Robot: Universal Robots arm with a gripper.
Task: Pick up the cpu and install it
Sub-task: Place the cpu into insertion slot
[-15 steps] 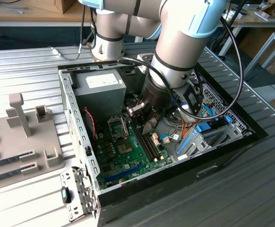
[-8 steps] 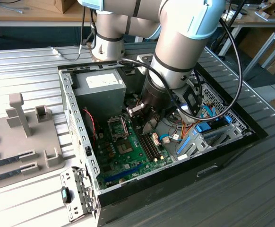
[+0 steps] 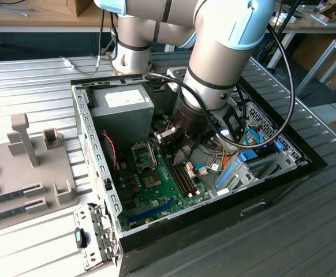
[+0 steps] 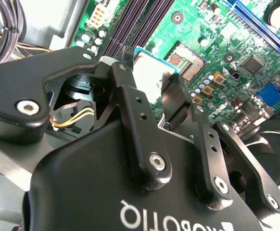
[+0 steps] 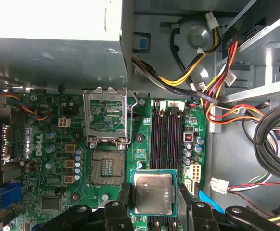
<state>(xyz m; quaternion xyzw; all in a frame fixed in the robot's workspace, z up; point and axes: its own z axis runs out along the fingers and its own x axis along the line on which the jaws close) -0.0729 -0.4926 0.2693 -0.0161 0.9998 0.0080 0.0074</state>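
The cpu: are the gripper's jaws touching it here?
Touching. In the first wrist view the cpu sits clamped between the jaws of the gripper, one pressed on each side edge, held above the motherboard beside the open socket.

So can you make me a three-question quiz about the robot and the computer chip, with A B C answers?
1. Where is the cpu?
A. Between the fingers of the gripper, above the motherboard
B. Lying on the grey table
C. Seated in the socket

2. What colour is the cpu's thin rim?
A. Red
B. Green
C. Yellow

3. What state is the CPU socket in?
A. Covered by a fan
B. Shut and latched
C. Open, its metal frame flipped up, no chip in it

Answers: 1 A, the first wrist view shows black fingers on both its sides; 2 B, a green edge frames the silver top; 3 C, bare contacts show in the socket.
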